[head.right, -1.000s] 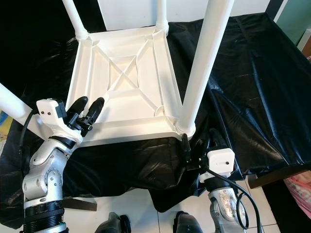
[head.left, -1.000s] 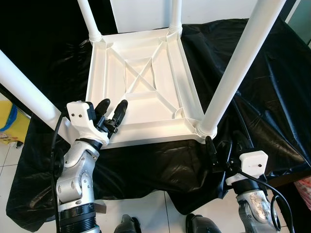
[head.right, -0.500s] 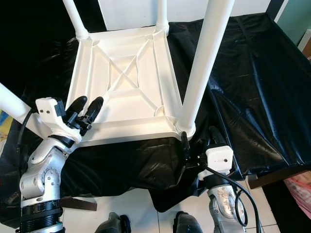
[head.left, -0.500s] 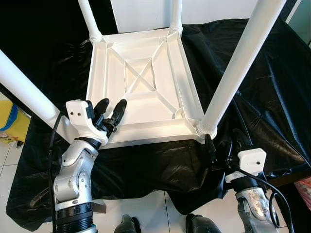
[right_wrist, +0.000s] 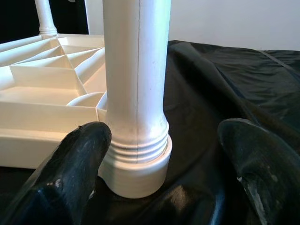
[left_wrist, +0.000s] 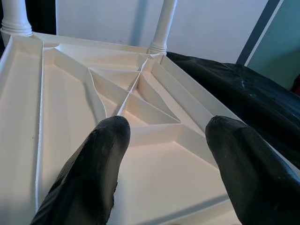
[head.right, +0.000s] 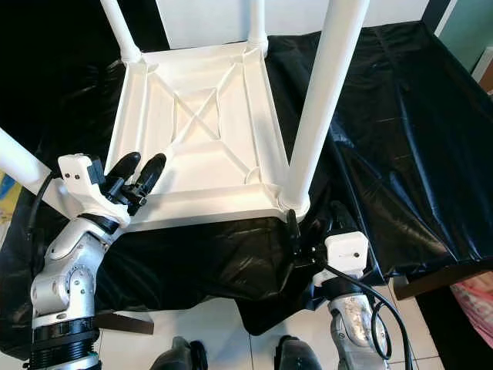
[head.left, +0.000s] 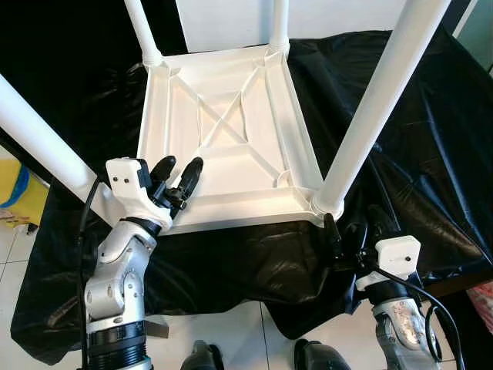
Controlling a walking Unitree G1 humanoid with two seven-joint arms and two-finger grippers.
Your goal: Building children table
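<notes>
Assembly looks close to done: the white plastic children's table top [head.left: 223,139] lies upside down on the black plastic sheet [head.left: 400,131] in the middle of the frame, and you can see four white round legs standing in its corner sockets: the far-left leg [head.left: 142,31], the far-right leg [head.left: 279,27], the near-left leg [head.left: 38,139] and the near-right leg [head.left: 370,116]. What is likely left, by my reading, is checking each leg is seated and turning the table upright.

Your left gripper [head.left: 179,173] hovers at the lower left over the near edge of the top, jaws spread and grasping nothing, the ribbed underside lying between and beyond them. Your right gripper [right_wrist: 164,173], at the lower right, has its jaws released, both on the near side of the near-right leg's threaded collar [right_wrist: 137,147]; whether they touch it is unclear.
</notes>
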